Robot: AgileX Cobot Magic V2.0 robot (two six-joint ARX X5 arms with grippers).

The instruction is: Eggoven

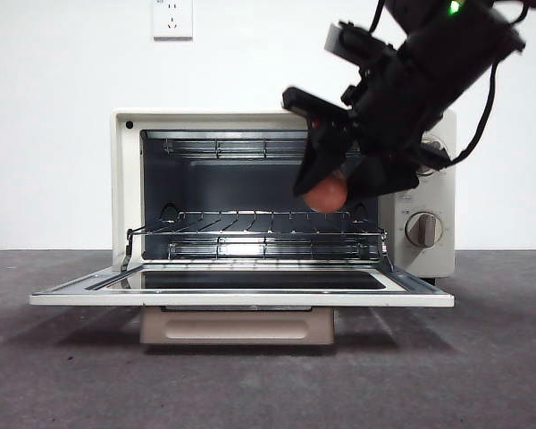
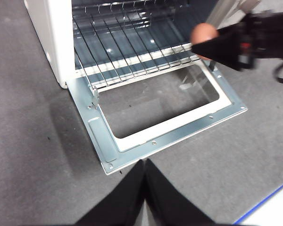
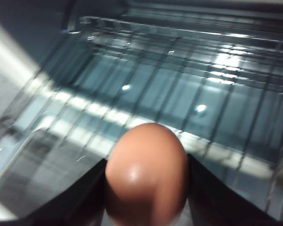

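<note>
The right gripper (image 1: 332, 183), its jaws closed around a reddish-brown egg (image 1: 326, 194), hung at the mouth of the toaster oven (image 1: 125, 179), just above the right end of the wire rack (image 1: 250, 223) and over the lowered door (image 1: 241, 295). The left gripper (image 2: 145, 162) waited outside with its jaws pressed together and empty. A clean placement appeared to call for carrying the egg farther in, lowering it until it rested between two rack wires, and only then easing the jaws apart.

Black and bulky in the front view, the right gripper (image 1: 326, 183) with blocky housings, flat angular jaws, a green light at its upper end, thin black cables looping off. Matte black, tapering, unmarked jaws on the left gripper (image 2: 145, 165).
</note>
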